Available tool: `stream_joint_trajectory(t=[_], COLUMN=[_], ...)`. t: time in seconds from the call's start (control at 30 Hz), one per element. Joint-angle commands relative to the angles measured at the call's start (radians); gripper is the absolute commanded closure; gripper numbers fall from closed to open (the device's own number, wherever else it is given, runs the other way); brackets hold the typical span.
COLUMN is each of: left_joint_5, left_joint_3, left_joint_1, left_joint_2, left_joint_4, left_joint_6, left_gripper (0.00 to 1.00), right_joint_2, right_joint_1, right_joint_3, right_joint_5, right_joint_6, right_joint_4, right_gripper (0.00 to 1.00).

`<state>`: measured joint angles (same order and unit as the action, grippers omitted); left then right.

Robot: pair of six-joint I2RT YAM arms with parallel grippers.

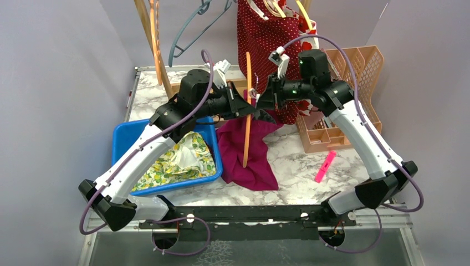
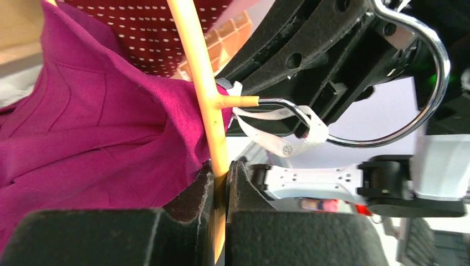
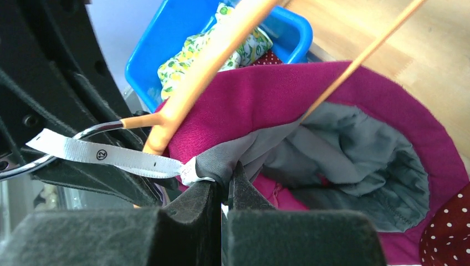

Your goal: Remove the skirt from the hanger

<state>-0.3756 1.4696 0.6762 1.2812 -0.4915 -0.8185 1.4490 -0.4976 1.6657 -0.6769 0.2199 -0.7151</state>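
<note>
Magenta cloth skirt is hanging on the thin orange plastic hanger, its bottom lying on the marble table. The left gripper is squeezing the hanger tight, and the right gripper is pinching the skirt's top edge. Next, the right one probably needs to be pulling the cloth off sideways.

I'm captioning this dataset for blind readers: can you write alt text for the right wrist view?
The right gripper is shut on the grey lining at the waist of a magenta skirt, beside a white size tag. An orange hanger crosses diagonally above it, with a blue bin of lemon-print cloth behind.
</note>
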Motion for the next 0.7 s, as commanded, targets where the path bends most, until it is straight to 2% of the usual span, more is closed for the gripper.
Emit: stream_joint_trajectory(t=[0.0,0.33,0.47,0.67], left_joint_5=[0.286,0.438,0.522,0.546], left_joint_3=[0.008,-0.124,-0.152,-0.124], left_joint_1=[-0.001,0.025,0.028,0.059], left_joint_2=[0.009,-0.044,-0.052,-0.011], left_joint_4=[-0.184,-0.222,-0.226,-0.225], left_joint_6=[0.205,0.272,0.277,0.3], left_gripper=[1.0,1.0,1.0,1.0], right_joint_2=[-0.011,-0.071,-0.087,-0.09], right_joint_1=[0.002,0.004,0.004,0.003], right_joint_3=[0.082,0.158,0.12,0.068], right_joint_5=[-0.049,0.007,-0.122,-0.306], right_joint_6=[0.031,0.173,0.217,0.314], right_joint_4=[-0.133,-0.101,-0.039,0.09], right_gripper=[0.99,0.99,0.99,0.99])
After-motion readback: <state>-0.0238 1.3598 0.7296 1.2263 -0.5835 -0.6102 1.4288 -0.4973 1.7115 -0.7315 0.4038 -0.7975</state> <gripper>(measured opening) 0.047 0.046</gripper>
